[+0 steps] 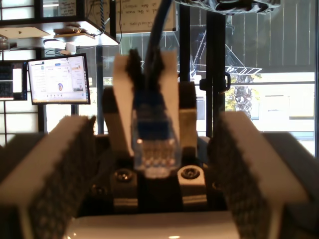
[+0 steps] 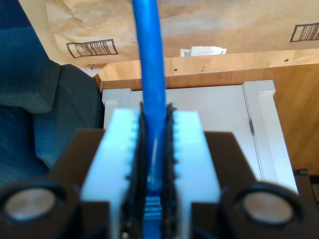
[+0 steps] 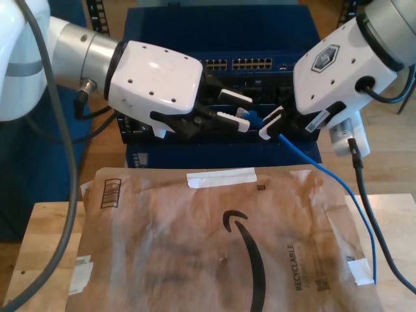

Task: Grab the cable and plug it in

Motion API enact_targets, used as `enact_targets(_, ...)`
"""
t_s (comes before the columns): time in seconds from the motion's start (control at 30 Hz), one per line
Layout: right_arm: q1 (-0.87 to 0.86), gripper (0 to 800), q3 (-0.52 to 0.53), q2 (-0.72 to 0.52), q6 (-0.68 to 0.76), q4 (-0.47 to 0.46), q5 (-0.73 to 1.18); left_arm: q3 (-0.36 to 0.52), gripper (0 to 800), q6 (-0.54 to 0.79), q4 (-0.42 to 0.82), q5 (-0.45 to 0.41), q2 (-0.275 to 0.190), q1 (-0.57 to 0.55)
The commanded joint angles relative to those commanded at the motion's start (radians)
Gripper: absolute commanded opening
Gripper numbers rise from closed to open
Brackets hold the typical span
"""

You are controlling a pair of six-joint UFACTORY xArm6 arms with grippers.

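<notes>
My second hand (image 3: 270, 127), in the upper right of the exterior view, is pinching the cable (image 2: 149, 59) just behind its plug (image 1: 154, 144); the second wrist view has the blue cord clamped flat between the two ribbed pads. From that grip the plug points across at my first hand (image 3: 237, 110), which reaches in from the upper left of the exterior view with its fingers spread wide and nothing between them yet. In the first wrist view the clear plug hangs in the gap between the two foam pads (image 1: 65, 149), touching neither.

The rest of the cable drops from my second hand and trails down the right side of the exterior view, over the edge of the brown paper mailer (image 3: 214, 240) that lies on the worktop (image 3: 45, 240).

Expect the cable to be light and limp: it will sag and swing, and it carries no push along its length. The plug is the only stiff part, and it looks small, smooth and easy to twist in the pads. I judge its thin latch tab to be breakable.

If you take it with my first hand, close on the flat sides of the plug body or on the blue boot right behind it, not on the loose cord, so that it can be steered straight into a port on the blue switch (image 3: 247, 64) behind.
</notes>
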Motion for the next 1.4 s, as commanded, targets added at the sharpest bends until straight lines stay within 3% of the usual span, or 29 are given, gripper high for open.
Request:
enact_targets(0.6, 0.000, 14, 0.000, 0.000, 0.002, 0.000, 0.000, 0.015, 3, -0.002, -0.003, -0.002, -0.002, 0.002)
enact_targets(0.63, 0.002, 79, 0.000, 0.000, 0.000, 0.002, 0.000, 0.018, 3, -0.002, -0.003, -0.002, -0.002, 0.002)
enact_targets(0.7, 0.003, 384, -0.002, 0.000, -0.003, 0.003, 0.000, 0.018, 3, -0.002, -0.002, 0.000, -0.002, 0.002)
enact_targets(0.77, 0.000, 436, -0.006, -0.009, -0.009, 0.000, 0.000, 0.017, 2, -0.003, -0.002, 0.002, -0.002, 0.003)
enact_targets(0.93, -0.006, 799, -0.069, -0.052, -0.075, -0.003, -0.020, 0.011, 2, -0.104, -0.002, 0.015, 0.000, 0.017)
enact_targets(1.13, 0.000, 799, -0.081, -0.112, -0.103, -0.005, -0.021, 0.008, 2, -0.184, -0.040, 0.058, 0.017, 0.061)
enact_targets(1.4, 0.005, 799, -0.094, -0.135, -0.245, -0.006, -0.020, 0.005, 2, -0.296, -0.040, 0.081, 0.029, 0.100)
